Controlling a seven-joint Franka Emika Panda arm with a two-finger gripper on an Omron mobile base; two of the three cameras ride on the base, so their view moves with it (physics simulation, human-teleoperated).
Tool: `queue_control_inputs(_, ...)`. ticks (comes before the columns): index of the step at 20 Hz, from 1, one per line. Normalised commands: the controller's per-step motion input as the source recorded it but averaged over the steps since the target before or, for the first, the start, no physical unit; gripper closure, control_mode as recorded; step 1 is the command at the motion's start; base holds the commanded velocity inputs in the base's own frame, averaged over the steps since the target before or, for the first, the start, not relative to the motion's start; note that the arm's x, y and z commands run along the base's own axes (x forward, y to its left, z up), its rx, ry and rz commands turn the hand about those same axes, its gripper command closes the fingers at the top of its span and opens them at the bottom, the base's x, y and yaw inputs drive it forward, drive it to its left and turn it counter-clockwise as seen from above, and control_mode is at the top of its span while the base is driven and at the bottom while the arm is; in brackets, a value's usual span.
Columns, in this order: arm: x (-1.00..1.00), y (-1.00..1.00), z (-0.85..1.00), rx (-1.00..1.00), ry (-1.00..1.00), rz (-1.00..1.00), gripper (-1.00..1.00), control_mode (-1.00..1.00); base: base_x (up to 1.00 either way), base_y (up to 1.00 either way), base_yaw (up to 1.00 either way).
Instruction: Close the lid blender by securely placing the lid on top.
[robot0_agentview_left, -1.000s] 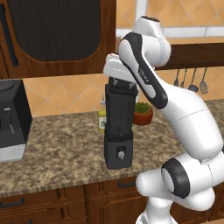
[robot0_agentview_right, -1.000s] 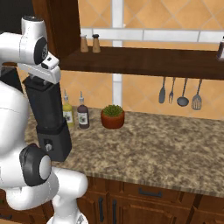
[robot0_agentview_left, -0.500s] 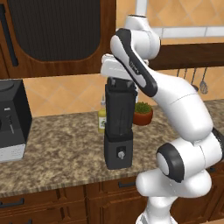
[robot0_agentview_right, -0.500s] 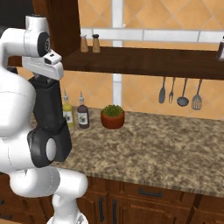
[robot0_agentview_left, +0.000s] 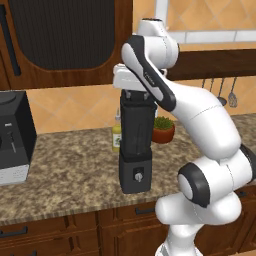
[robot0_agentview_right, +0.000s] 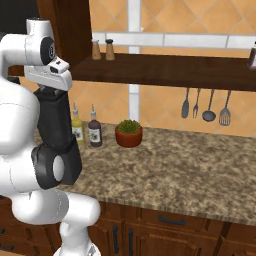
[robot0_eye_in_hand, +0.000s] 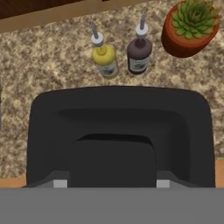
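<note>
My gripper (robot0_agentview_left: 136, 94) sits right above the blender (robot0_agentview_left: 135, 150) on the granite counter (robot0_agentview_left: 70, 170) — jaws closed on the lid (robot0_eye_in_hand: 119, 135), which rests on the jar's mouth; two bottles and a potted plant (robot0_eye_in_hand: 192, 24) lie beyond.

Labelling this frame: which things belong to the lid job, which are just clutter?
Job:
tall black smoky-jar blender
flat black square lid
gripper, shut on lid

Clutter:
yellow oil bottle
dark sauce bottle
potted green plant
boxy black-and-grey appliance
hanging utensils
</note>
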Motion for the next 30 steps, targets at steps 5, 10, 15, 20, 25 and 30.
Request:
queue_control_inputs(5,0.09,0.04,-0.19,0.0,0.0,0.13,1.0,-1.0,0.0,0.0,0.0)
queue_control_inputs(10,0.0,0.0,-0.1,0.0,0.0,0.09,1.0,-1.0,0.0,0.0,0.0)
queue_control_inputs(15,-0.03,0.05,-0.13,0.0,0.0,0.04,1.0,-1.0,0.0,0.0,0.0)
queue_control_inputs(20,-0.13,0.0,-0.02,0.0,0.02,0.0,1.0,-1.0,0.0,0.0,0.0)
queue_control_inputs(25,-0.03,0.04,-0.06,0.0,0.06,0.0,1.0,-1.0,0.0,0.0,0.0)
queue_control_inputs(30,0.0,0.02,-0.32,0.0,0.03,0.0,1.0,-1.0,0.0,0.0,0.0)
